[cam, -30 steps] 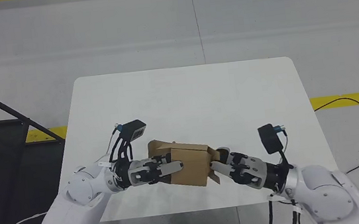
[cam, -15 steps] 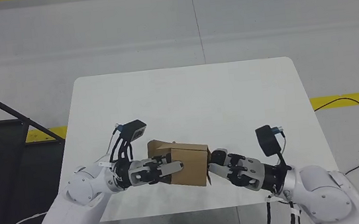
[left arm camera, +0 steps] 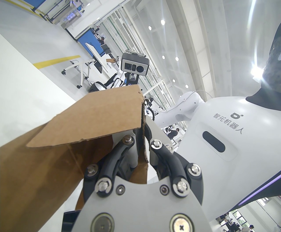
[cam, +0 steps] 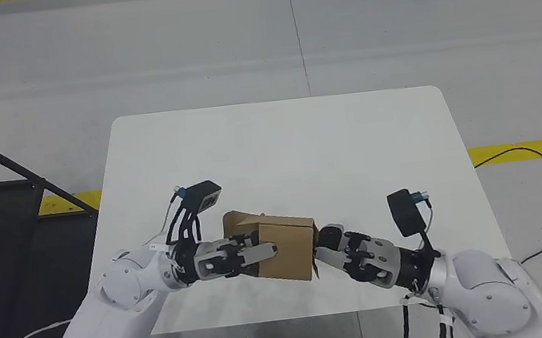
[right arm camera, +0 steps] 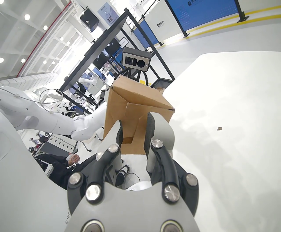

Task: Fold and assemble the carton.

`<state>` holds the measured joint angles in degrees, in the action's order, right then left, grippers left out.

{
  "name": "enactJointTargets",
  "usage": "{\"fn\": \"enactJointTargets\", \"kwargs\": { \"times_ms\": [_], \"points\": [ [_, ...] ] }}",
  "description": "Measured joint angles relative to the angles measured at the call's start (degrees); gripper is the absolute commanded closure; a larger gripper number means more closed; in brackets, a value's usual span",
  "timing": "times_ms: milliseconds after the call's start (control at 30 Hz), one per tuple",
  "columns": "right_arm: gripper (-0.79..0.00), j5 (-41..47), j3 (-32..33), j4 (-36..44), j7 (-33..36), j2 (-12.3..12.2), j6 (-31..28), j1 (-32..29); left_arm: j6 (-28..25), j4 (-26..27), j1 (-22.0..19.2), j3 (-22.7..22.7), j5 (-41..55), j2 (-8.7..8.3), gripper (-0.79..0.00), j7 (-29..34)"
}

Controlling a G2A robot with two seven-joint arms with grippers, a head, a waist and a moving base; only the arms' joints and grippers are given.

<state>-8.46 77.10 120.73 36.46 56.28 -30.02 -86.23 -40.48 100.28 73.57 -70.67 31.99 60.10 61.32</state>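
Near the front edge of the table (cam: 348, 140) — carton (cam: 282, 246) between both grippers, end flap in hand.
Left gripper (left arm camera: 143, 133) was clamped on one wall edge of the carton. Right gripper (cam: 323, 248) stood at the opposite end, fingers partly apart on both sides of a loose flap (right arm camera: 131, 126) — if they pressed it, I cannot tell. I judge the step was folding this flap inward; the next move would need a gentle push along the fold, with the left hold firm.

The carton (cam: 282, 248) is matt brown corrugated cardboard, rough at its edges. The bench (cam: 349, 150) is smooth, white, faintly glossy. The left claw (left arm camera: 143, 134) and right claw (right arm camera: 135, 125) show brushed grey metal, black plastic links and shiny screws.
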Motion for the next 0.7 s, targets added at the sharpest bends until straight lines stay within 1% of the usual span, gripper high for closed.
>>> {"fn": "enactJointTargets", "kwargs": {
  "times_ms": [433,533,567,667,700],
  "points": [
    [-0.274,0.02,-0.01,0.35,0.18,-0.06,-0.29,-0.12,0.08,0.18,-0.13,0.09,-0.20,-0.03,0.000,-0.12],
    [-0.311,-0.01,0.04,0.41,0.14,-0.08,-0.06,-0.16,0.05,0.16,-0.15,0.10,-0.16,-0.04,0.000,-0.10],
    [-0.348,0.05,0.12,0.41,0.11,-0.08,-0.03,-0.18,0.05,0.18,-0.15,0.08,-0.13,-0.05,0.000,-0.10],
    [-0.391,0.39,0.50,0.21,0.04,-0.13,-0.21,-0.39,-0.04,0.27,-0.08,-0.06,0.01,-0.08,0.000,-0.09],
    [-0.422,0.48,0.65,0.16,0.00,-0.15,-0.27,-0.51,-0.07,0.29,-0.05,-0.13,0.06,-0.10,0.000,-0.07]
  ]
}}
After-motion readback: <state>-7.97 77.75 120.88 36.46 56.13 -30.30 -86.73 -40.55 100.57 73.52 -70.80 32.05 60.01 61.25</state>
